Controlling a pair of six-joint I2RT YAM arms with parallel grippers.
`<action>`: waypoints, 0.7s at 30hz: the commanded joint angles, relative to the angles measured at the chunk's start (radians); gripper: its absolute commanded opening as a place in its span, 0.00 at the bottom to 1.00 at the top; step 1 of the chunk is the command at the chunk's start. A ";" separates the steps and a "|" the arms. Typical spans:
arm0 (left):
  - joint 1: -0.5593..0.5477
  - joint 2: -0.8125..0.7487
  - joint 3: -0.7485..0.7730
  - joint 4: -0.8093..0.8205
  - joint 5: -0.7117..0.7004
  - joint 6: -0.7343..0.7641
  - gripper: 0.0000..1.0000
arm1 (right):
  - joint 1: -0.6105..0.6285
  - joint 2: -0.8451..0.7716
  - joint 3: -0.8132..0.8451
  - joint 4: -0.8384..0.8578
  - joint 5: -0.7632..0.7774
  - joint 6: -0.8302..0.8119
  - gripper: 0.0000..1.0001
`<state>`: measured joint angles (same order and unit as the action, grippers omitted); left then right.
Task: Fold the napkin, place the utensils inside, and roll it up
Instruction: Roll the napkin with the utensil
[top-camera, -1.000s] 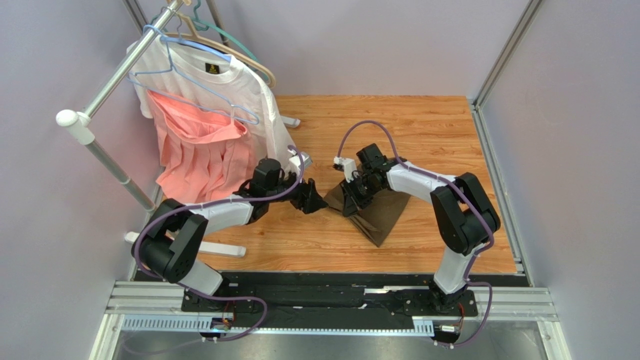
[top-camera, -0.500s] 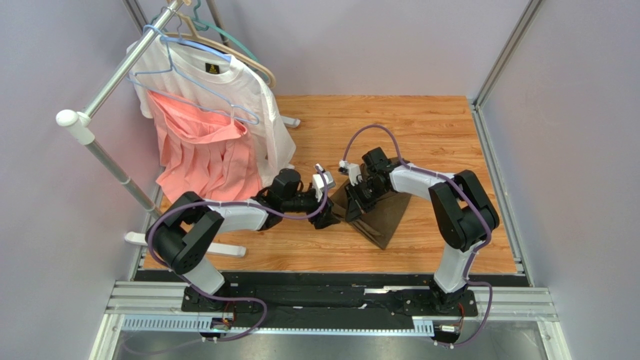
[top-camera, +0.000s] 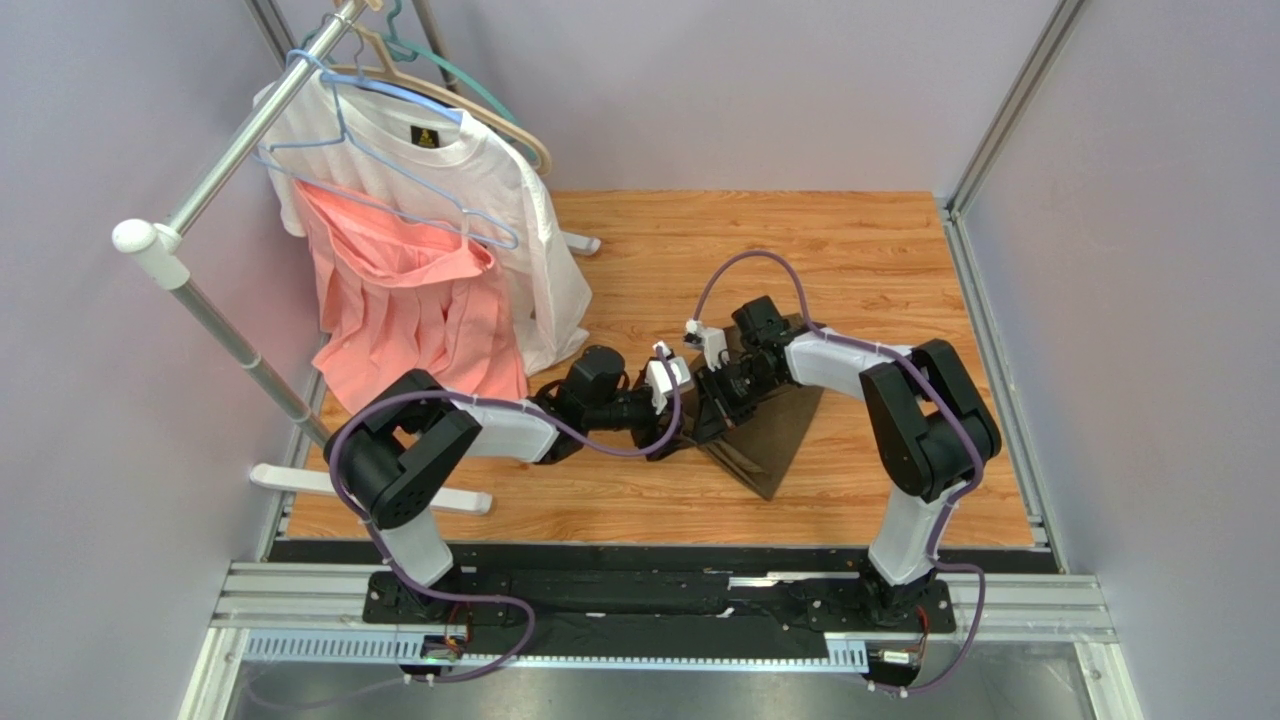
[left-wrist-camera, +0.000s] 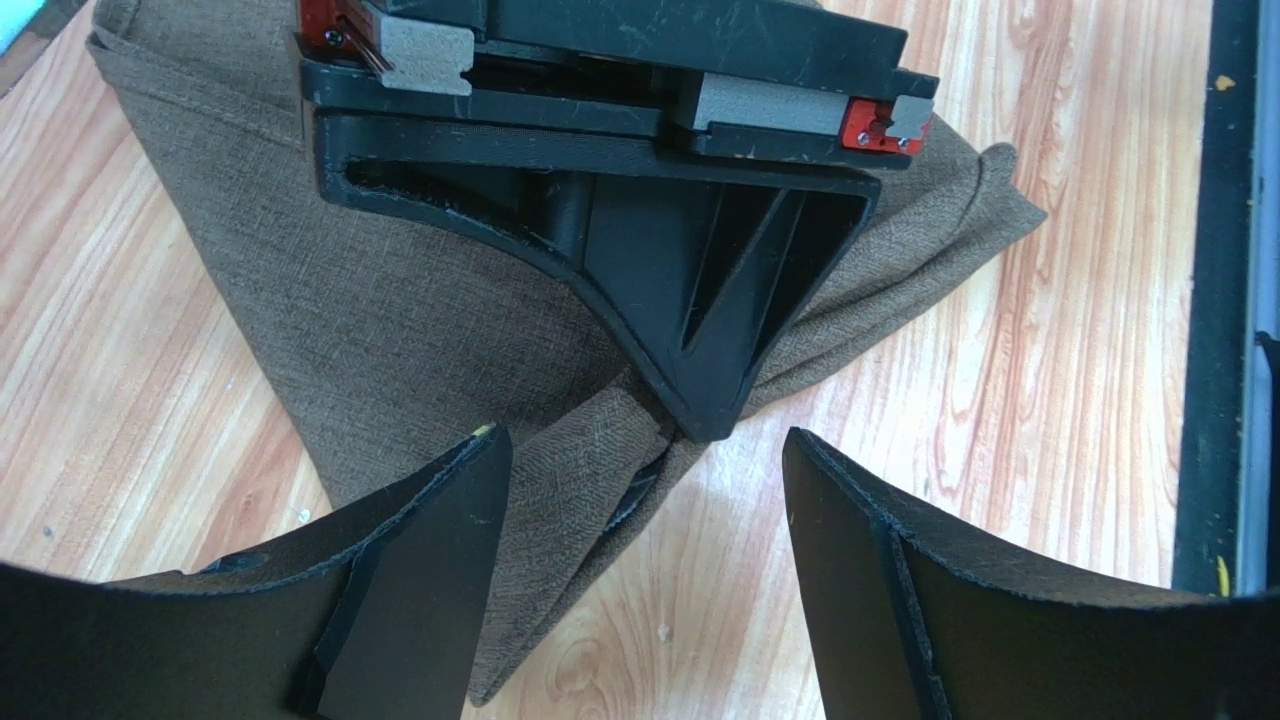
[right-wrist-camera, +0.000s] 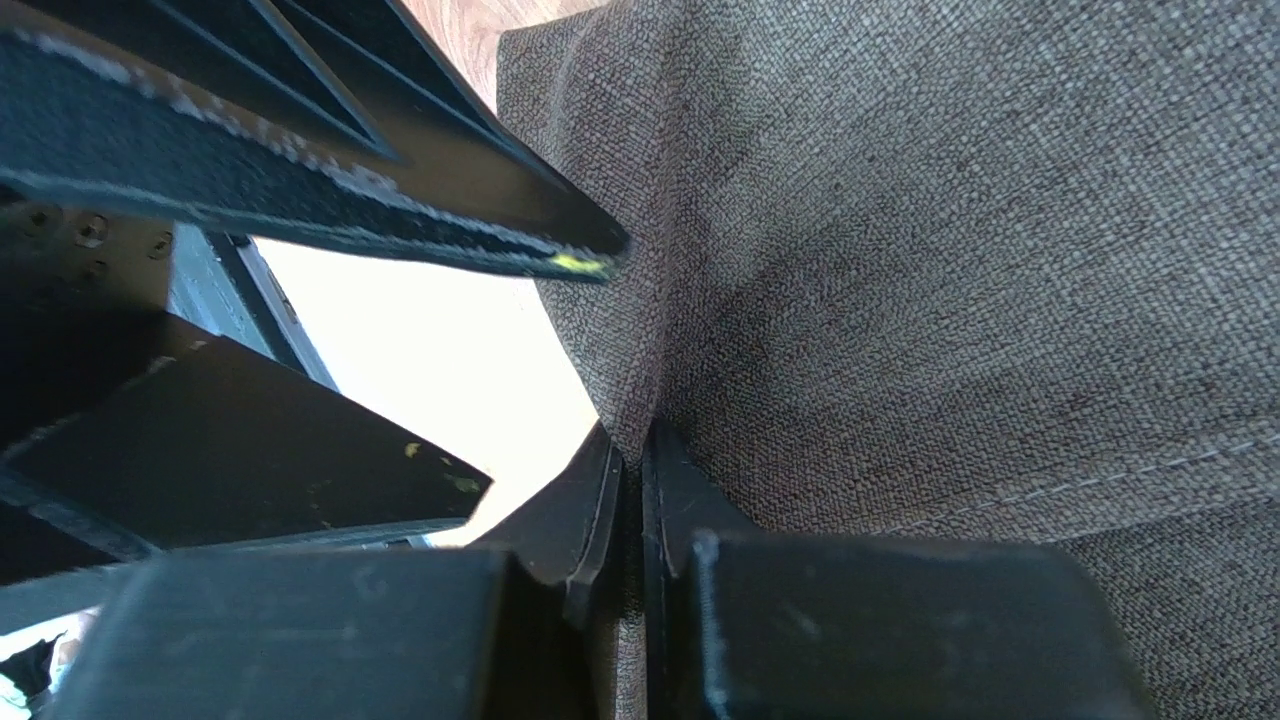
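The dark olive-brown napkin (top-camera: 769, 435) lies folded on the wooden table, with one corner lifted. My right gripper (top-camera: 718, 402) is shut on a pinched fold of the napkin (right-wrist-camera: 962, 255), and its jaws meet on the cloth (right-wrist-camera: 643, 450). My left gripper (top-camera: 672, 435) is open. In the left wrist view it (left-wrist-camera: 639, 495) sits just below the right gripper's tip (left-wrist-camera: 706, 300), with its left finger (left-wrist-camera: 406, 585) over the napkin (left-wrist-camera: 391, 315) edge and its right finger over bare wood. The knife and fork are not in view.
A clothes rack (top-camera: 196, 285) stands at the left with a white T-shirt (top-camera: 466, 188) and a pink garment (top-camera: 398, 323), its foot (top-camera: 376, 488) on the table. Grey walls close in both sides. A black rail (top-camera: 661, 578) runs along the near edge.
My left arm has reached rightwards across the table, bringing its open gripper up to the napkin corner held by the right gripper. The right gripper has shifted slightly right, still pinching.
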<state>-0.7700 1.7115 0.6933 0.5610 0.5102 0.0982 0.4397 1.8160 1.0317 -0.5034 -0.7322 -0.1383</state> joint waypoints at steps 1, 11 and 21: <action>-0.012 -0.009 0.026 0.079 -0.021 0.035 0.76 | -0.009 -0.020 -0.013 0.011 -0.015 -0.007 0.00; -0.020 0.050 0.057 0.016 -0.022 0.026 0.75 | -0.010 -0.029 -0.024 0.017 -0.024 -0.001 0.00; -0.022 0.085 0.101 -0.110 -0.071 0.000 0.39 | -0.018 -0.044 -0.027 0.017 -0.001 0.006 0.03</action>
<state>-0.7856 1.7901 0.7593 0.4988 0.4576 0.1009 0.4274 1.8160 1.0180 -0.4969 -0.7479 -0.1349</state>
